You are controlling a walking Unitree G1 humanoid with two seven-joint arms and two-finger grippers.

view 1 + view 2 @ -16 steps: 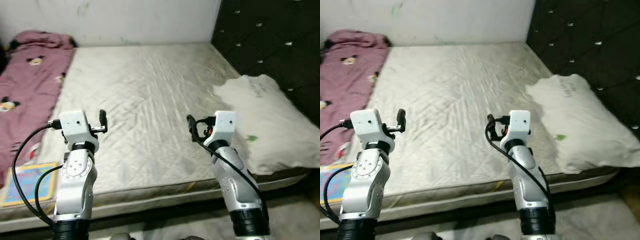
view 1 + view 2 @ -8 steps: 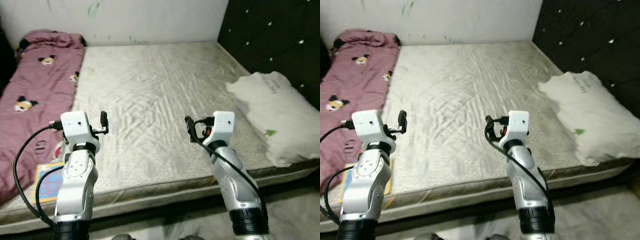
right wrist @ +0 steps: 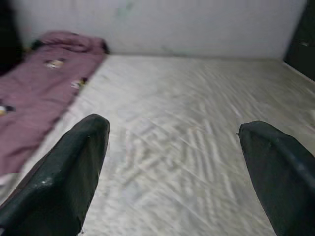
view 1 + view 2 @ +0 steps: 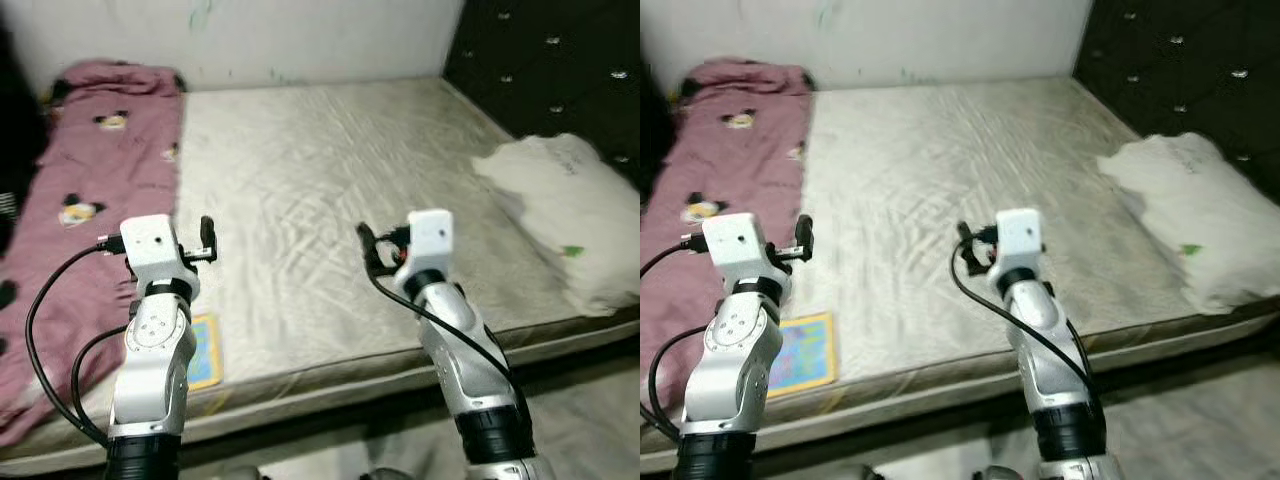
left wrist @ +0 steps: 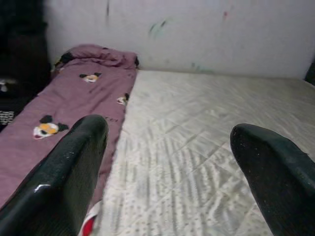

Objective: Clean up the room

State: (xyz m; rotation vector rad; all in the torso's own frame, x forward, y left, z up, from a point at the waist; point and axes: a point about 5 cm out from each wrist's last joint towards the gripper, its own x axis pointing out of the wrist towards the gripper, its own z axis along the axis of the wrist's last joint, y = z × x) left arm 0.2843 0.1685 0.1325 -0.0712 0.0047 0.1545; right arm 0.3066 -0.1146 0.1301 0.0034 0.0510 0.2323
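Both arms are raised over the near edge of the bed [image 4: 330, 190], the left hand [image 5: 170, 162] and right hand [image 3: 172, 167] each with fingers spread wide and grasping nothing. A mauve cartoon-print blanket [image 4: 90, 190] lies along the bed's left side, with a colourful picture book [image 4: 800, 352] near the front edge just beside it. A white pillow [image 4: 570, 215] rests at the right by the dark tufted headboard [image 4: 560, 70].

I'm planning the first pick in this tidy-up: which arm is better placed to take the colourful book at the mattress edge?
Left, probably. The book lies just beside the left gripper, whose fingers are open. The right gripper hangs over bare mattress, farther off.
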